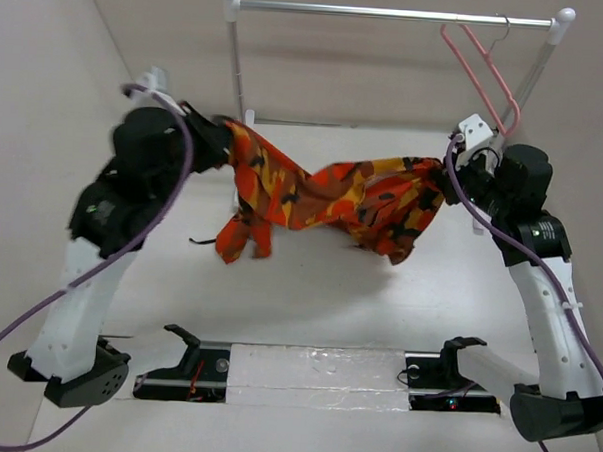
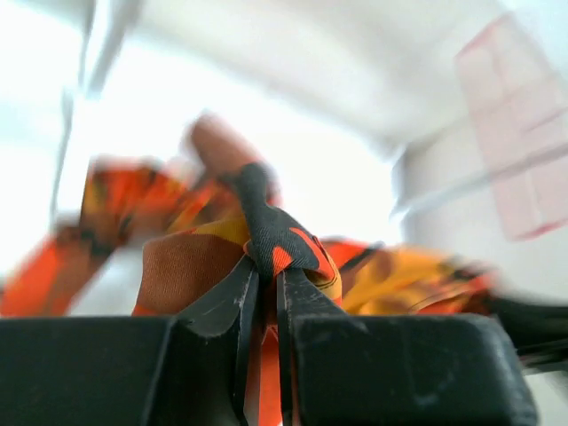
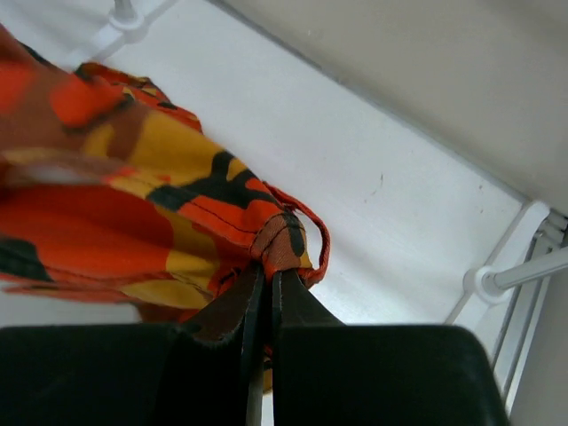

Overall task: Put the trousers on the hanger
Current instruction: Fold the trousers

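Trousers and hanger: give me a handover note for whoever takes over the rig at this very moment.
Left gripper: shut on one end of the trousers.
Right gripper: shut on the other end.
The cloth hangs sagging between the two arms.
Hanger: hooked on the rack rail, far right, bare.
Done: trousers picked up.
To do: drape them over the hanger.

Garment rack: silver rail (image 1: 391, 13) on white posts (image 1: 232, 63), running above and behind left claw (image 1: 223, 141) and right claw (image 1: 446, 172). White tabletop (image 1: 308, 296) beneath both. Glossy strip (image 1: 305, 371) with two black brackets (image 1: 184, 343), well to the near side of both claws.
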`<action>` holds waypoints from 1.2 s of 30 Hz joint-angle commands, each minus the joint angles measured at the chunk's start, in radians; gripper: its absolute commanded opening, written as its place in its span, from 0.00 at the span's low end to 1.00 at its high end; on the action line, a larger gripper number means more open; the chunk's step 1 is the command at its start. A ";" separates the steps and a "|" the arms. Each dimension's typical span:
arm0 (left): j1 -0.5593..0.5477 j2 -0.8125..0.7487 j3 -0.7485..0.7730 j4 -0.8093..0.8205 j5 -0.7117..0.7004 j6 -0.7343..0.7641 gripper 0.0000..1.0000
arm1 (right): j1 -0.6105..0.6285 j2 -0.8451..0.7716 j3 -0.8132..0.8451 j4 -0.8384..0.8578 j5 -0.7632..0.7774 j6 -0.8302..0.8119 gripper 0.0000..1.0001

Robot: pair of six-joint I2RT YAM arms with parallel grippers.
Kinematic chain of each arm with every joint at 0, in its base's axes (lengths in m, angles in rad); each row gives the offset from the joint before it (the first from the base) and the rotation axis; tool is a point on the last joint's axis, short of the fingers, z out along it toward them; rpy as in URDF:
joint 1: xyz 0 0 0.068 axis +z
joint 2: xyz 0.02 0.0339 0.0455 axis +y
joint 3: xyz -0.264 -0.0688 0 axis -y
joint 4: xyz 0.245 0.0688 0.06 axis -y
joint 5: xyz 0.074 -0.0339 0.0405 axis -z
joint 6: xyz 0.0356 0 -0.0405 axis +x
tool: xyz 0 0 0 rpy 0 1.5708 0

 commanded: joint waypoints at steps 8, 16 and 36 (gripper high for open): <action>0.001 -0.052 0.038 -0.438 -0.350 0.059 0.14 | -0.050 -0.226 -0.127 -0.111 0.140 -0.030 0.00; 0.001 -0.189 -0.265 -0.416 -0.358 -0.023 0.89 | 0.069 -0.228 -0.360 -0.444 -0.001 -0.163 0.00; 0.154 0.616 -0.239 0.206 0.017 0.254 0.73 | -0.194 0.004 -0.318 0.010 0.075 -0.056 0.04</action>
